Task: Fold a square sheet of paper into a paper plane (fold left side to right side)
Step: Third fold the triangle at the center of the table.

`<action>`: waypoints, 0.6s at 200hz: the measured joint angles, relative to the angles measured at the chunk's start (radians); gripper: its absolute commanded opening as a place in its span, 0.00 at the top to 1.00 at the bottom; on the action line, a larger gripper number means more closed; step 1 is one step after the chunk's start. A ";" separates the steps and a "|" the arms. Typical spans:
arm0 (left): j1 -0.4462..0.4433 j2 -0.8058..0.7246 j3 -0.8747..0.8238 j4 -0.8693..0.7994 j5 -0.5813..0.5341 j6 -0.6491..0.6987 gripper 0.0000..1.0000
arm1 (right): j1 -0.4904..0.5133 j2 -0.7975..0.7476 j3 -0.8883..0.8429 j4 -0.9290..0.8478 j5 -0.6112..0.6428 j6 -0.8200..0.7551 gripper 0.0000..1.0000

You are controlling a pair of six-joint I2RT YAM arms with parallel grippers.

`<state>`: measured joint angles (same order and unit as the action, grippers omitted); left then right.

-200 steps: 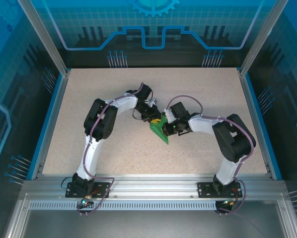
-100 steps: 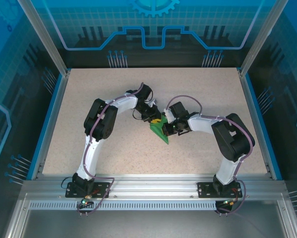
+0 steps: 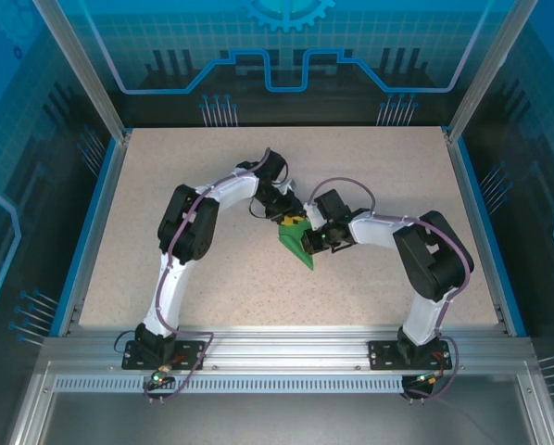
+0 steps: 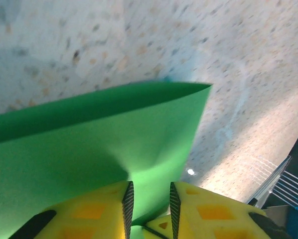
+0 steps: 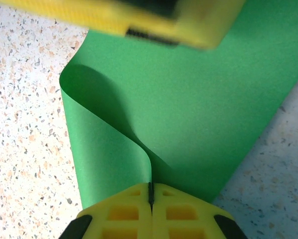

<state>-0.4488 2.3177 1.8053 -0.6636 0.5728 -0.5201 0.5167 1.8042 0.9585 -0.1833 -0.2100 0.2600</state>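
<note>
The square sheet of paper (image 3: 297,247) is bright green and lies mid-table, bent over on itself in a loose curl rather than a paper plane's dart shape. My right gripper (image 3: 312,239) comes in from the right. In the right wrist view it (image 5: 150,191) is shut on the sheet (image 5: 189,99), pinching the lifted edge while the layer below lies flat. My left gripper (image 3: 293,221) is at the sheet's far end. In the left wrist view it (image 4: 150,204) is open, jaws a finger's width apart, with the green sheet (image 4: 114,139) showing between and beyond them. One left finger (image 5: 164,20) hangs above the paper.
The speckled tabletop (image 3: 166,185) has a blue raised rim (image 3: 90,232) on the left and right sides. An aluminium rail (image 3: 277,357) carries both arm bases at the near edge. The two arms bend inward and meet over the middle.
The left gripper's jaws have parted, and its wrist has shifted slightly toward the back right. The right gripper stays clamped on the paper, nearly still.
</note>
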 measured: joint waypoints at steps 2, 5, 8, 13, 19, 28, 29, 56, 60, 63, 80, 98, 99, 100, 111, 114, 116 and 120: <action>0.000 0.001 0.004 -0.001 0.000 0.000 0.70 | 0.000 0.000 0.000 0.000 0.000 -0.002 1.00; 0.002 0.002 0.013 -0.003 -0.001 0.001 0.69 | 0.000 0.000 0.001 -0.002 0.000 -0.002 1.00; 0.003 0.002 0.019 -0.005 0.000 0.001 0.69 | 0.000 0.001 0.002 -0.003 0.000 -0.003 1.00; 0.006 0.003 0.029 -0.009 -0.001 0.003 0.69 | 0.000 0.001 0.003 -0.005 0.000 -0.005 1.00; 0.011 0.003 0.037 -0.012 0.000 0.004 0.68 | 0.000 0.001 0.004 -0.007 0.000 -0.006 1.00; 0.018 0.003 0.045 -0.014 -0.001 0.005 0.68 | 0.000 0.002 0.005 -0.008 0.000 -0.010 1.00; 0.019 0.003 0.046 -0.014 -0.001 0.005 0.68 | 0.000 0.002 0.005 -0.009 0.000 -0.009 1.00; 0.043 -0.007 0.028 -0.012 -0.027 0.014 0.70 | 0.000 0.002 0.006 -0.011 0.000 -0.014 1.00; 0.046 -0.014 0.017 -0.010 -0.032 0.015 0.72 | 0.000 0.002 0.007 -0.011 0.000 -0.014 1.00; 0.049 -0.021 0.006 -0.009 -0.036 0.020 0.72 | 0.000 0.002 0.007 -0.011 0.000 -0.016 1.00; 0.063 -0.085 -0.085 0.004 -0.051 0.026 0.76 | 0.000 0.003 0.007 -0.011 0.000 -0.017 1.00; 0.072 -0.174 -0.195 0.033 -0.051 0.025 0.78 | 0.000 0.003 0.009 -0.014 0.000 -0.018 1.00; 0.072 -0.181 -0.205 0.036 -0.050 0.025 0.78 | 0.000 0.003 0.009 -0.015 0.000 -0.018 1.00; 0.073 -0.185 -0.209 0.039 -0.050 0.026 0.78 | 0.000 0.003 0.010 -0.016 0.000 -0.018 1.00; 0.073 -0.237 -0.276 0.072 -0.037 0.024 0.79 | 0.000 0.005 0.013 -0.019 0.000 -0.018 1.00; 0.072 -0.250 -0.293 0.082 -0.031 0.023 0.79 | 0.000 0.006 0.013 -0.020 0.000 -0.018 1.00; 0.072 -0.259 -0.306 0.089 -0.028 0.023 0.79 | 0.000 0.006 0.013 -0.021 0.000 -0.018 1.00; 0.071 -0.273 -0.325 0.100 -0.019 0.023 0.79 | 0.000 0.006 0.014 -0.023 0.000 -0.019 1.00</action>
<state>-0.3779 2.0449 1.4803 -0.5640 0.5541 -0.4976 0.5171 1.8107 0.9730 -0.2058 -0.2104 0.2405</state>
